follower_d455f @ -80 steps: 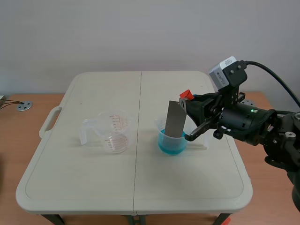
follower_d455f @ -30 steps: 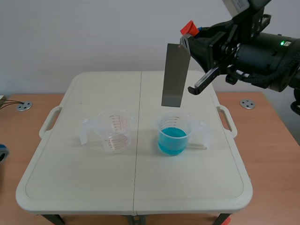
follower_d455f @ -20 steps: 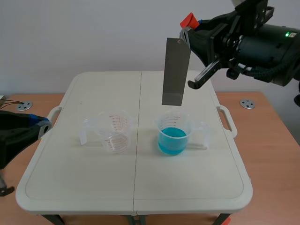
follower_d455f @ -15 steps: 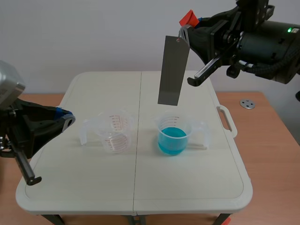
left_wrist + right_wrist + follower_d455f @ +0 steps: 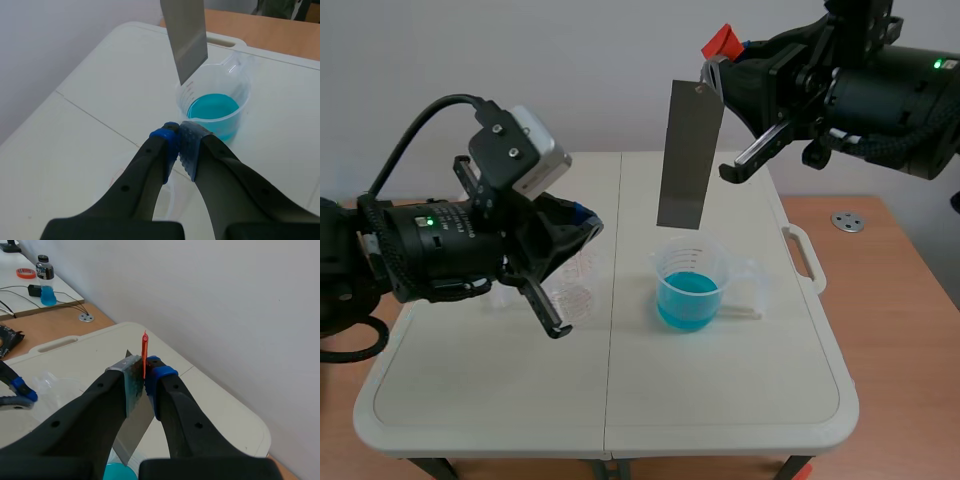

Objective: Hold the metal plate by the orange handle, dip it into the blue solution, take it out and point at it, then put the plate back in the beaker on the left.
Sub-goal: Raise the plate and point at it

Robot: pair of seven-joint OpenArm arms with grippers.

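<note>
Dangling above the beaker of blue solution (image 5: 689, 290), the metal plate (image 5: 690, 155) looks stiff, light and probably slick, so the right hand (image 5: 724, 68) sensibly pinches its orange handle (image 5: 722, 42), while the left hand (image 5: 179, 140), fingers pressed together, aims at it.

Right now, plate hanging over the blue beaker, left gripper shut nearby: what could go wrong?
1. The metal plate hangs from the right gripper only by its orange handle; a nudge from the left gripper while pointing could swing or twist it.
2. The left gripper sits right over the left beaker, so it may knock it, and it blocks the plate's way back.
</note>
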